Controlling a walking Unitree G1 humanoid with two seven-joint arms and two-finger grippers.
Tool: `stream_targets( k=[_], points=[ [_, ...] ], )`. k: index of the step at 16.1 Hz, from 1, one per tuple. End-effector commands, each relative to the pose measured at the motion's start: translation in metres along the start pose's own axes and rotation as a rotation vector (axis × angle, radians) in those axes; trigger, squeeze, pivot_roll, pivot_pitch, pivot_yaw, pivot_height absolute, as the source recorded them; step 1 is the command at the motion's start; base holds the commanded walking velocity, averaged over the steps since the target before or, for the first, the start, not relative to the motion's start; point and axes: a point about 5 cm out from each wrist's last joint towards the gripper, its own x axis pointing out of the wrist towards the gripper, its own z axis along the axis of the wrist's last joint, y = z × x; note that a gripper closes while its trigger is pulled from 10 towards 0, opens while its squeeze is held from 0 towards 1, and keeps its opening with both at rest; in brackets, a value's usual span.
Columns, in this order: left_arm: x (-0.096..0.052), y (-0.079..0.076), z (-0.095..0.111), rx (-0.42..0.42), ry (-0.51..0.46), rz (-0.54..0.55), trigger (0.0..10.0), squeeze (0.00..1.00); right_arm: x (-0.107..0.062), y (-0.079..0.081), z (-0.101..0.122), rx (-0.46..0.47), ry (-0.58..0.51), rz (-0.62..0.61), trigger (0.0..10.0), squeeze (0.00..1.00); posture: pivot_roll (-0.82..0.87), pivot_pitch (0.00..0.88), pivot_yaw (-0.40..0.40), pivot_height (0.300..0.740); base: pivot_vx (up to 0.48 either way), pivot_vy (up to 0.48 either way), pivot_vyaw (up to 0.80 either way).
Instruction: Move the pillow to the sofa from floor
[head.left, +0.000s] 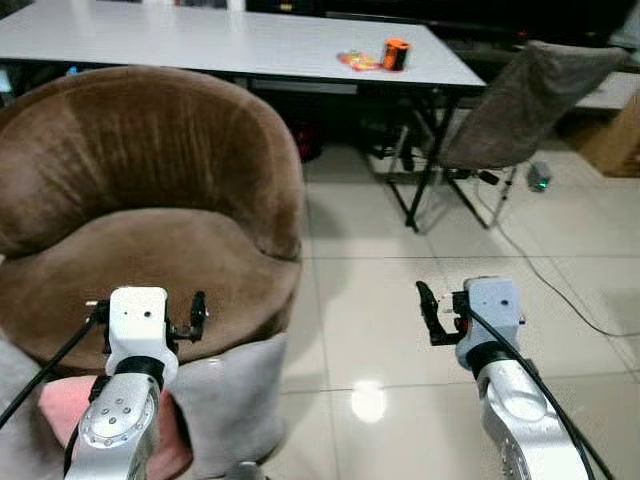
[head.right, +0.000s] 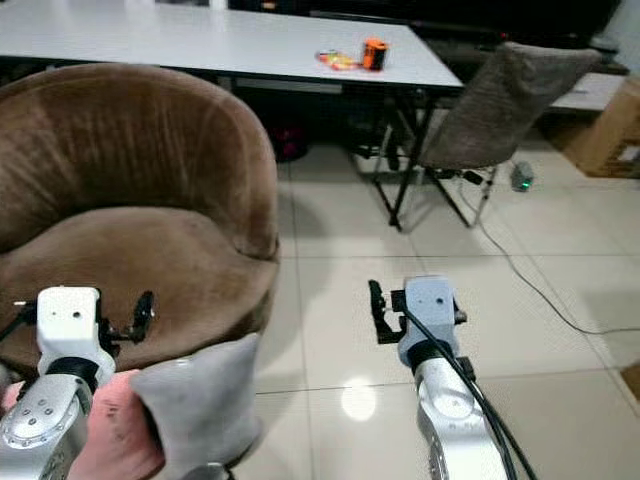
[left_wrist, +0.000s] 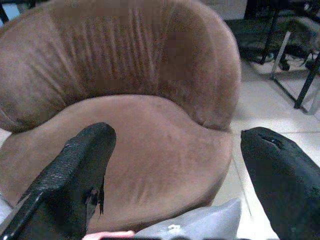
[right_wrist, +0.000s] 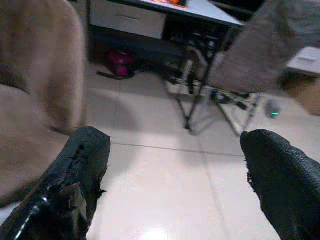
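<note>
The left hand (left_wrist: 175, 170) hangs with its two black fingers (left_wrist: 75, 175) spread wide apart, gripping nothing, raised just before the front edge of the brown sofa (head.left: 140, 200). Right under that arm, on the floor against the sofa's base, sits the pillow (head.left: 235, 400), a grey one with a corner sticking up; a pink cushion (head.left: 60, 410) is pressed against it on the robot's left side. Neither hand touches the pillow.

The right hand (right_wrist: 175, 180) is held out over bare, shiny floor tiles (head.left: 400, 330), its fingers (right_wrist: 280, 180) also parted and empty, well to the right of the sofa.

The sofa is a round tub seat with a high curved back, and its seat is bare. Behind it runs a long white counter (head.left: 200, 40) on black folding legs, carrying an orange can (head.left: 396, 53) and some small bright wrappers (head.left: 357, 60) beside it. To the right of the counter stands a folding chair (head.left: 520, 100) draped in grey cloth, with a cable (head.left: 540, 260) trailing across the tiles near it. A cardboard box (head.left: 615, 140) sits at the far right, and something red lies in the shade under the counter.
</note>
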Motion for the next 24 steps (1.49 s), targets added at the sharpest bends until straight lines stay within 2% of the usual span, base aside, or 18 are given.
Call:
stream_targets(
  k=[1,2,3,4,6,8,9,11,13,14,15,17,18,20,22,24],
  points=[
    [-0.002,-0.006,0.005,0.0,-0.023,-0.017,10.0,0.0,0.003,-0.007,0.003,-0.009,-0.046,0.0,10.0,0.0,-0.03,0.027,-0.082,0.74,0.0,0.0,0.0],
    [0.0,-0.008,0.008,-0.041,-0.052,-0.031,10.0,0.0,0.004,-0.012,0.002,0.158,-0.012,0.003,10.0,0.0,-0.04,0.006,-0.063,0.74,0.0,0.0,0.0],
    [0.0,-0.009,0.009,-0.056,-0.065,-0.041,10.0,0.0,0.004,-0.013,0.002,0.18,0.007,0.002,10.0,0.0,-0.04,0.008,-0.063,0.74,0.0,0.0,0.0],
    [0.004,-0.012,0.009,-0.033,-0.075,-0.055,10.0,0.0,0.004,-0.014,0.001,0.254,0.009,-0.008,10.0,0.0,-0.05,0.006,-0.062,0.74,0.0,0.0,0.0],
    [0.007,-0.013,0.009,-0.005,-0.072,-0.075,10.0,0.0,0.006,-0.014,0.001,0.201,0.007,-0.023,10.0,0.0,-0.06,0.011,-0.052,0.74,0.0,0.0,0.0],
    [0.006,-0.013,0.009,-0.008,-0.079,-0.077,10.0,0.0,0.007,-0.015,0.002,0.19,0.002,-0.017,10.0,0.0,-0.06,0.0,-0.058,0.74,0.0,0.0,0.0],
    [0.006,-0.014,0.009,-0.011,-0.082,-0.074,10.0,0.0,0.009,-0.016,0.0,0.132,0.038,-0.053,10.0,0.0,-0.06,0.0,-0.058,0.74,0.0,-0.364,0.0],
    [0.008,-0.015,0.007,-0.059,-0.075,-0.073,10.0,0.0,0.011,-0.012,0.005,0.079,-0.001,-0.026,10.0,0.0,-0.06,0.0,-0.059,0.74,0.0,-0.154,0.0],
    [0.01,-0.017,0.008,-0.03,-0.082,-0.083,10.0,0.0,0.01,-0.005,0.007,0.03,-0.013,0.048,10.0,0.0,-0.07,0.0,-0.053,0.74,0.0,0.0,0.4],
    [0.012,-0.018,0.009,-0.024,-0.086,-0.087,10.0,0.0,0.011,-0.002,0.008,0.08,-0.024,0.068,10.0,0.0,-0.07,0.0,-0.05,0.74,0.0,0.0,0.8],
    [0.012,-0.018,0.01,-0.023,-0.088,-0.087,10.0,0.0,0.011,-0.002,0.009,0.084,-0.024,0.071,10.0,0.0,-0.07,0.0,-0.05,0.74,0.0,0.0,0.8],
    [0.019,-0.017,0.012,0.013,-0.096,-0.084,10.0,0.0,0.015,-0.006,0.009,-0.01,-0.036,0.015,10.0,0.0,-0.07,0.0,-0.025,0.74,0.0,0.0,0.8],
    [0.023,-0.015,0.011,0.046,-0.099,-0.072,10.0,0.0,0.015,-0.006,0.008,0.004,-0.036,0.013,10.0,0.0,-0.07,0.0,-0.023,0.74,0.0,0.0,0.8],
    [0.025,-0.011,0.014,0.059,-0.105,-0.051,10.0,0.0,0.014,-0.002,0.006,0.04,-0.024,0.075,10.0,0.0,-0.05,0.0,-0.034,0.74,0.0,0.0,0.8],
    [0.027,-0.005,0.014,0.068,-0.1,-0.026,10.0,0.0,0.018,0.007,0.008,0.023,-0.031,0.111,10.0,0.0,-0.04,0.0,-0.038,0.74,0.0,0.0,0.8],
    [0.028,-0.005,0.015,0.079,-0.107,-0.023,10.0,0.0,0.02,0.008,0.009,0.023,-0.036,0.104,10.0,0.0,-0.03,0.0,-0.04,0.74,0.0,0.0,0.8]
  ],
)
